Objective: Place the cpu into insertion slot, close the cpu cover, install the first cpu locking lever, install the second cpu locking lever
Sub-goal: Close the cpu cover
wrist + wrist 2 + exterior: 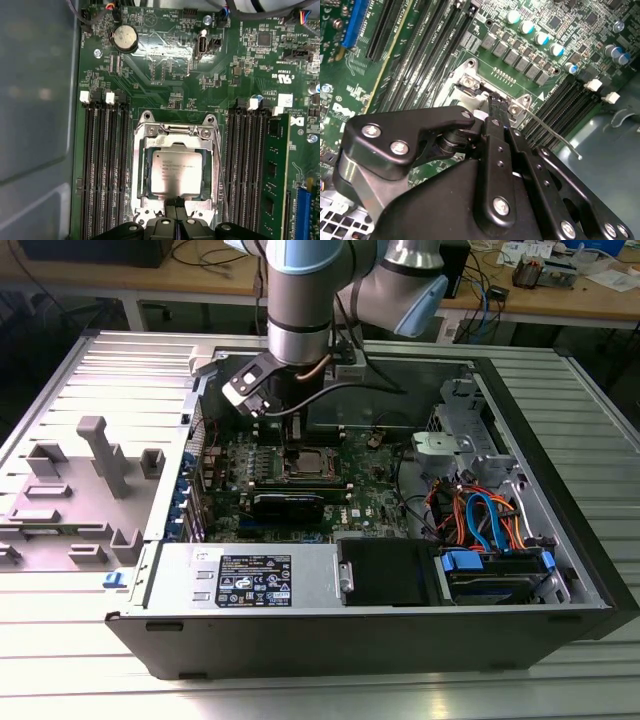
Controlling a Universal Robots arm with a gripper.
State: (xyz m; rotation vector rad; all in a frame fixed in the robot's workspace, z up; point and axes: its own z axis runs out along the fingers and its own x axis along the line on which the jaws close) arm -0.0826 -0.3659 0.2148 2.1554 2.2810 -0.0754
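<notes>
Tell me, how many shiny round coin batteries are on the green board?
1. The coin battery sits on the green board, apart from the cpu, near the board's edge. Others may hide under the arm.

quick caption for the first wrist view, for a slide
Tool at the edge of the cpu cover, closed over the cpu on the green board.

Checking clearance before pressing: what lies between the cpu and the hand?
In the first wrist view, an edge of the cpu cover lies between the cpu and the hand.
</notes>
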